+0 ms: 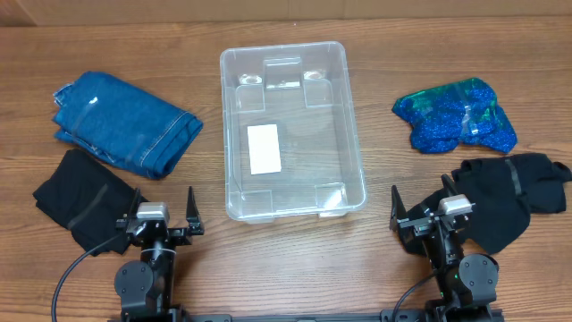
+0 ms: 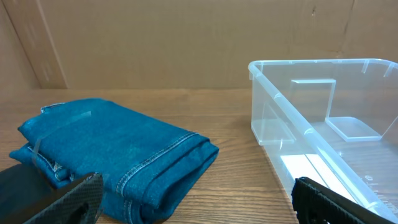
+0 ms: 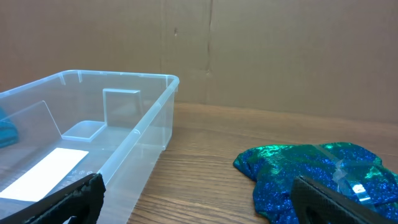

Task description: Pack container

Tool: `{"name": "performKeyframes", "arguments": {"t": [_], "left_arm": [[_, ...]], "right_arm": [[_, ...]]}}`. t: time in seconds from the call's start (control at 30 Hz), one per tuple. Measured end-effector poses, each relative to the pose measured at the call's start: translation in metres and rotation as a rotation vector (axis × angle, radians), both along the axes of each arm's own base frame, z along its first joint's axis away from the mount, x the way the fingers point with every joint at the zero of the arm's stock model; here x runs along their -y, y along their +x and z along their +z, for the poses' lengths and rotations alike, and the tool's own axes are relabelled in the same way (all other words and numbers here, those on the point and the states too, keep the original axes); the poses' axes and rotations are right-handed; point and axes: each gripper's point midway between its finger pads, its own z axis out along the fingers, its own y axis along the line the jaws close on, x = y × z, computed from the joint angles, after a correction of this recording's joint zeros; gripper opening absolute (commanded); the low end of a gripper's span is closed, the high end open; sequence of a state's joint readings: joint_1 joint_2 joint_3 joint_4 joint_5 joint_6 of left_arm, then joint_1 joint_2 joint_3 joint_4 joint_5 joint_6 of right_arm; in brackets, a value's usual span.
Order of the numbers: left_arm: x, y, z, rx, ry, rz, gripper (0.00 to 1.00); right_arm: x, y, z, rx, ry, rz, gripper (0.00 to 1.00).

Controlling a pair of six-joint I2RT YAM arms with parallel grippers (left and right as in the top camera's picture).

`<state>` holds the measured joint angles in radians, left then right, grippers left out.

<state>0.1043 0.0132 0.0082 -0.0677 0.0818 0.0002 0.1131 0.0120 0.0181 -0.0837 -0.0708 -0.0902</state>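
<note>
Container (image 1: 313,143), black cloth (image 1: 509,201), possibly trousers, overhead

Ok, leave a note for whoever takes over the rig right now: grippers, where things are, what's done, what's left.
Left gripper open, empty. Right gripper the same.
Container centred, empty but for its white label.
Folded jeans and a black garment lie on its left; a shiny blue-green cloth and another black garment on its right.
Nothing packed yet; all four presumably still to go in.

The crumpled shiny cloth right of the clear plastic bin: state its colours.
The crumpled shiny cloth is glittery blue with green patches, clearest in the right wrist view.
</note>
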Motion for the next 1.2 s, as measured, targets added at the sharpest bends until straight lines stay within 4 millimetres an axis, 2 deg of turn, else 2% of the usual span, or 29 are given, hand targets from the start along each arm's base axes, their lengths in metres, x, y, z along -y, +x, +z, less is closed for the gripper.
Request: {"name": "performKeyframes", "arguments": {"t": [0.37,0.63,0.77,0.83,0.97,1.13,1.2], "left_arm": [[0.0,0.0,0.0,0.0,0.0,0.0,1.0],[0.0,-0.001,-0.003,-0.014,-0.093,0.007,1.0],[0.001,-0.009,-0.004,-0.107,-0.162,0.018,1.0],[0.001,-0.012,0.005,-0.122,-0.17,0.025,1.0],[-0.004,-0.011,0.062,-0.118,-0.166,0.051,1.0],[-0.019,0.006,0.112,-0.256,-0.16,0.133,1.0],[-0.022,0.015,0.126,-0.327,-0.157,0.155,1.0]], "right_arm": [[0.0,0.0,0.0,-0.001,0.013,0.0,1.0],[0.008,0.002,-0.002,-0.044,0.188,-0.05,1.0],[0.016,0.006,-0.017,-0.127,0.254,-0.115,1.0],[0.021,0.008,-0.015,-0.156,0.262,-0.151,1.0],[0.029,0.025,0.029,-0.187,0.249,-0.212,1.0],[0.03,0.067,0.075,-0.316,0.215,-0.26,1.0],[0.03,0.084,0.085,-0.391,0.2,-0.276,1.0]]}}
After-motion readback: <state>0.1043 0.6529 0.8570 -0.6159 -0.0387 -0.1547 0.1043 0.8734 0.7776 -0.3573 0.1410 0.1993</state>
